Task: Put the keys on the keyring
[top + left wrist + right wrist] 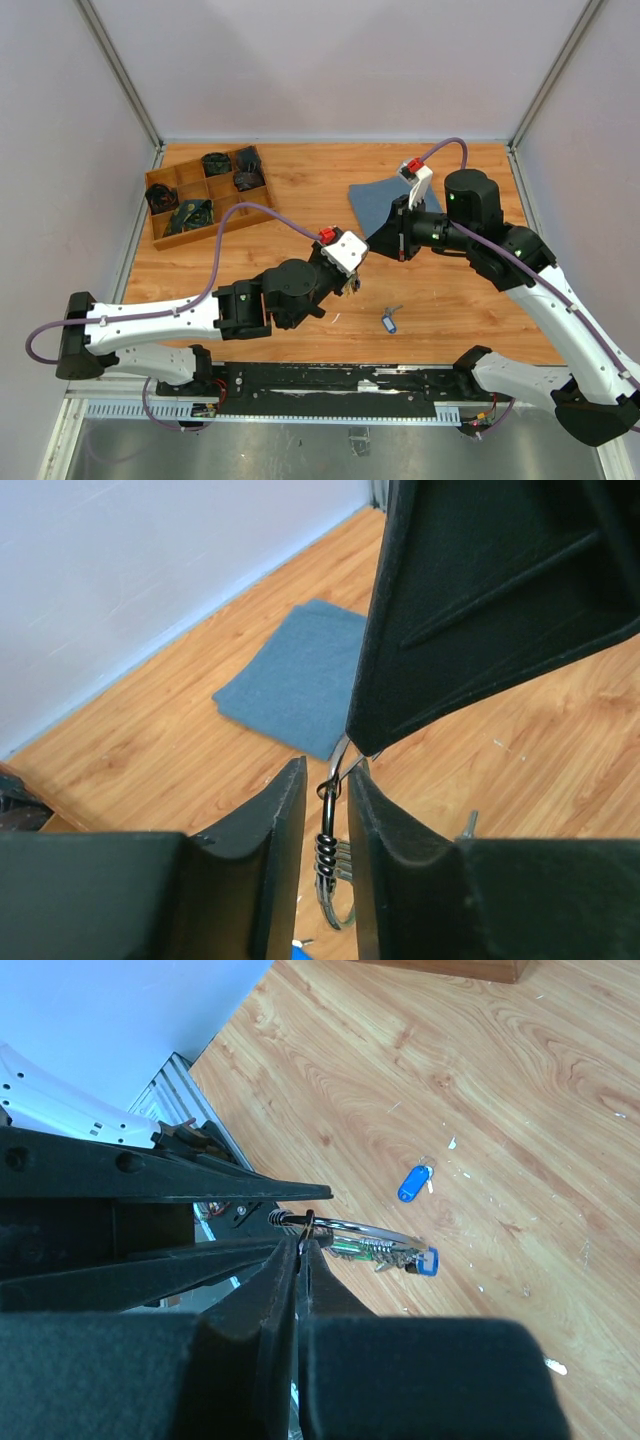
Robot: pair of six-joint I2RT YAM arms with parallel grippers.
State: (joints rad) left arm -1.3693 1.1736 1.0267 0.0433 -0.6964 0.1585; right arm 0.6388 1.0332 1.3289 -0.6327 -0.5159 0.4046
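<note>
The keyring [370, 1232], a thin silver wire ring, hangs in the air between both grippers over the table's middle [352, 286]. On it sit small keys, among them a green one and one with a blue head [428, 1261]. My right gripper [303, 1245] is shut on the ring's wire. My left gripper [325, 770] is open, its fingers apart on either side of the ring's black coiled part [327, 855], with a gap on both sides. A loose bright blue key tag lies on the wood below [412, 1182].
A folded blue cloth [375, 200] lies on the table behind the grippers [295, 680]. A wooden compartment tray [210, 232] with dark items stands at the back left. Grey walls close in the table on three sides.
</note>
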